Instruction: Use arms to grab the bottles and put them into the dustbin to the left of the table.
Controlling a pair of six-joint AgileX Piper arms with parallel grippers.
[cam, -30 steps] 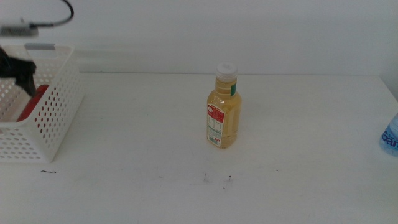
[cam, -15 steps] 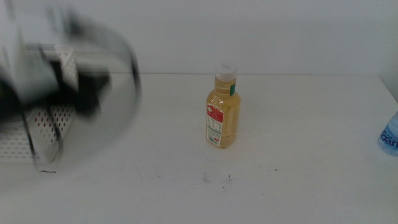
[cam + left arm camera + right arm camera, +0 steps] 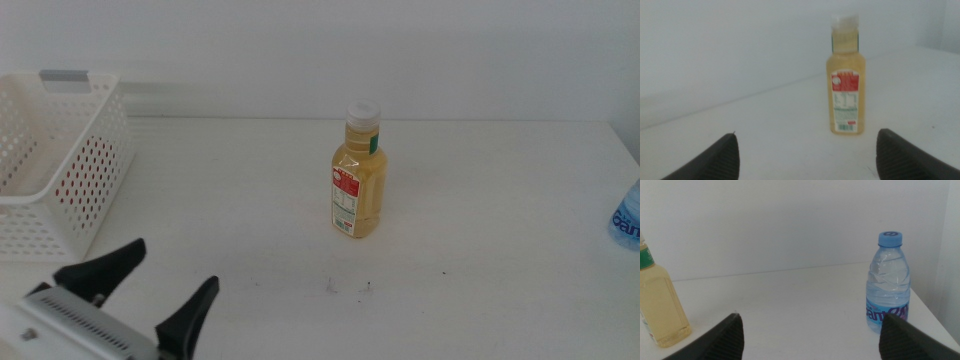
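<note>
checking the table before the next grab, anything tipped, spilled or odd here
Nothing stands out. The yellow juice bottle stands upright and capped mid-table, the water bottle upright at the right edge, no spills. The left gripper is open and facing the juice bottle.

juice bottle [image 3: 358,175]: yellow, white cap | water bottle [image 3: 888,282]: clear, blue cap | dustbin [image 3: 85,180]: white, perforated

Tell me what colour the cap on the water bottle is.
Blue. The water bottle shows its cap best in the right wrist view.
</note>
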